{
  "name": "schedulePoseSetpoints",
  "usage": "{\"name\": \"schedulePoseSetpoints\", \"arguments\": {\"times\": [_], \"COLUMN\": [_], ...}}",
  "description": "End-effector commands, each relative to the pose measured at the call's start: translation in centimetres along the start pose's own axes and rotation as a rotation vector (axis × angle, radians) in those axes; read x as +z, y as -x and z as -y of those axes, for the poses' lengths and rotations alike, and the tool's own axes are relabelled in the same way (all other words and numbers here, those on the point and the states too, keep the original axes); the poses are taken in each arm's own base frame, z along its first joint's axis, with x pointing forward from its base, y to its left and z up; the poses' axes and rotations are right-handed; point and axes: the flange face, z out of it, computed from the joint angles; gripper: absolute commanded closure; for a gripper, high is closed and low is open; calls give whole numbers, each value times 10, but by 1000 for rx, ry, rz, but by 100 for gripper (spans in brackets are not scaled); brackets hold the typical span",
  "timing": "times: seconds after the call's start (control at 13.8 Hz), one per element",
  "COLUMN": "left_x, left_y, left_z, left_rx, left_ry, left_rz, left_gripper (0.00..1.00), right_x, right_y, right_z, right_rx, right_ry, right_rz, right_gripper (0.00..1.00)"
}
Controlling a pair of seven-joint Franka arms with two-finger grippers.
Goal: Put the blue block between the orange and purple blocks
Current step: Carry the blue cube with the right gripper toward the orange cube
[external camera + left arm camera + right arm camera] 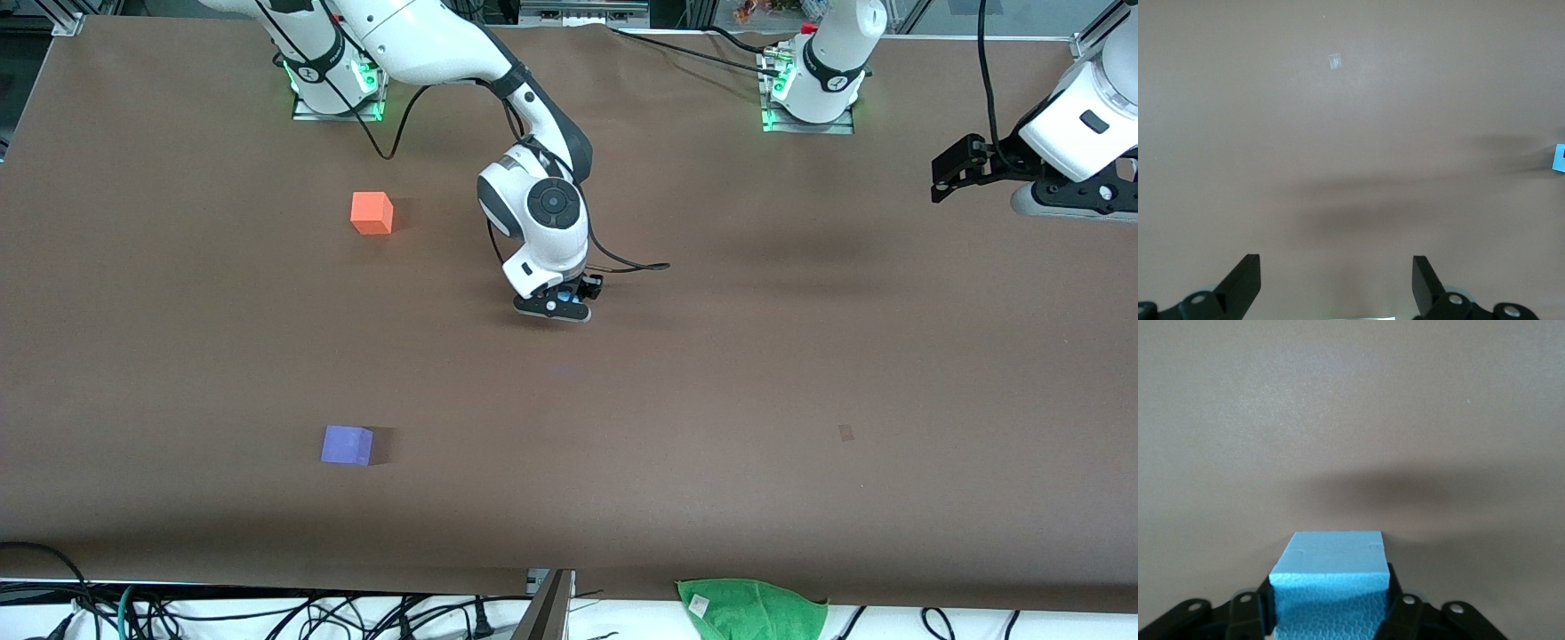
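Observation:
The blue block (pixel 1330 580) is held between the fingers of my right gripper (pixel 1331 590), which is shut on it a little above the middle of the table (pixel 711 356). In the front view that gripper (pixel 553 308) hangs over bare table, toward the left arm's end from the orange block (pixel 372 213) and the purple block (pixel 347 445). The orange block lies farther from the front camera, the purple block nearer, with a wide gap between them. My left gripper (pixel 1336 287) is open and empty, waiting high over its own end of the table (pixel 1076 209).
A small pale tape mark (pixel 845 432) is on the table toward the left arm's end; it also shows in the left wrist view (pixel 1335 61). A green cloth (pixel 751 607) and cables lie off the table's front edge.

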Motion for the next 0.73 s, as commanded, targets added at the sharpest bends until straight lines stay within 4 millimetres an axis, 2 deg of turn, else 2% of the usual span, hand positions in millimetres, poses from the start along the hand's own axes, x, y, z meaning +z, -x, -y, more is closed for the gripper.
{"name": "schedulePoseSetpoints", "arguments": {"times": [0.0, 0.15, 0.29, 0.51, 0.65], "left_x": [-5, -5, -5, -5, -5], "left_y": [-3, -4, -4, -5, -5], "left_z": [2, -1, -3, -4, -5], "left_rx": [17, 24, 26, 29, 29], "left_ry": [-10, -12, -13, -13, -13], "left_rz": [3, 0, -3, -9, -9], "left_gripper": [0, 0, 0, 0, 0], "right_x": [-6, -22, -44, -86, -103], "right_y": [-6, -19, -39, -78, -106], "right_z": [3, -4, -21, -75, -119], "right_rx": [-21, -8, -42, -127, -126], "right_ry": [-6, -18, -15, 43, 83], "right_rz": [-27, -37, -28, 49, 93], "right_gripper": [62, 62, 62, 62, 62]}}
